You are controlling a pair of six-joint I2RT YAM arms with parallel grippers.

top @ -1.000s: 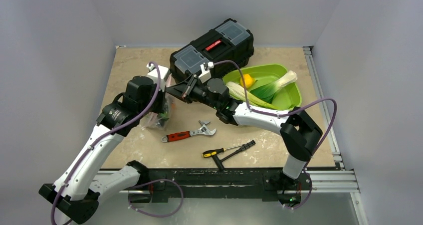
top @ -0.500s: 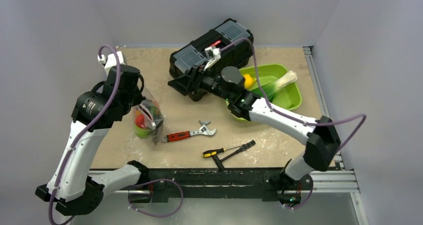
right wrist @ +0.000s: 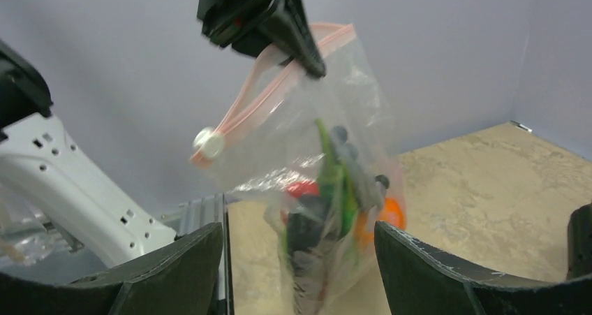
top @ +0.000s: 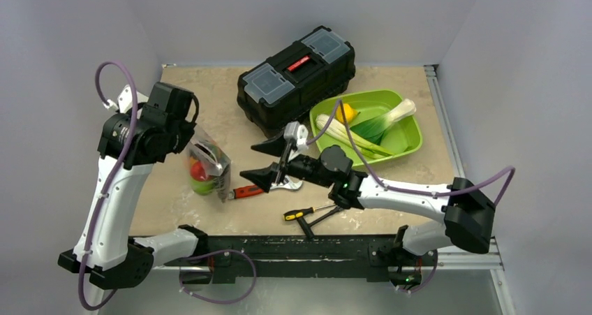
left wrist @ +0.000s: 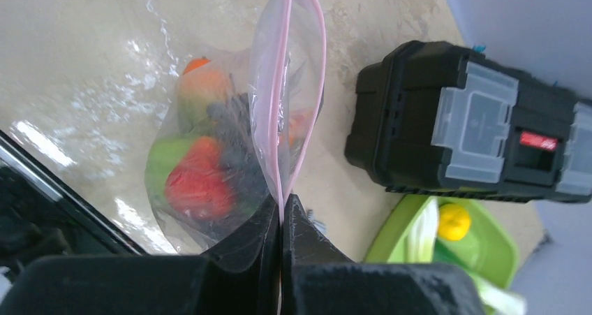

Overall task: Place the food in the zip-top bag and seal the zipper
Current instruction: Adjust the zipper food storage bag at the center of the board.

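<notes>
The clear zip-top bag [top: 207, 167] hangs in the air at the left, above the table. My left gripper [top: 188, 139] is shut on the bag's pink zipper [left wrist: 285, 84], pinching it at the fingertips [left wrist: 281, 202]. The food shows inside the bag: a red fruit [left wrist: 199, 188], a green apple [left wrist: 160, 163], an orange piece [right wrist: 391, 214] and a slim green pod [right wrist: 328, 168]. A white slider [right wrist: 208, 142] sits at the zipper's [right wrist: 258, 98] free end. My right gripper [top: 264, 163] stands open to the right of the bag [right wrist: 328, 147], apart from it and facing it.
A black toolbox [top: 297, 77] stands at the back. The lime-green tray [top: 403, 139] to its right holds leeks and a yellow fruit. A red-handled wrench [top: 246, 190] lies under my right gripper. A screwdriver and a black T-handled tool lie near the front edge.
My right gripper has opened, let go of the bag and pulled back towards the front, over the wrench. My left arm has swung left, carrying the bag with it.
</notes>
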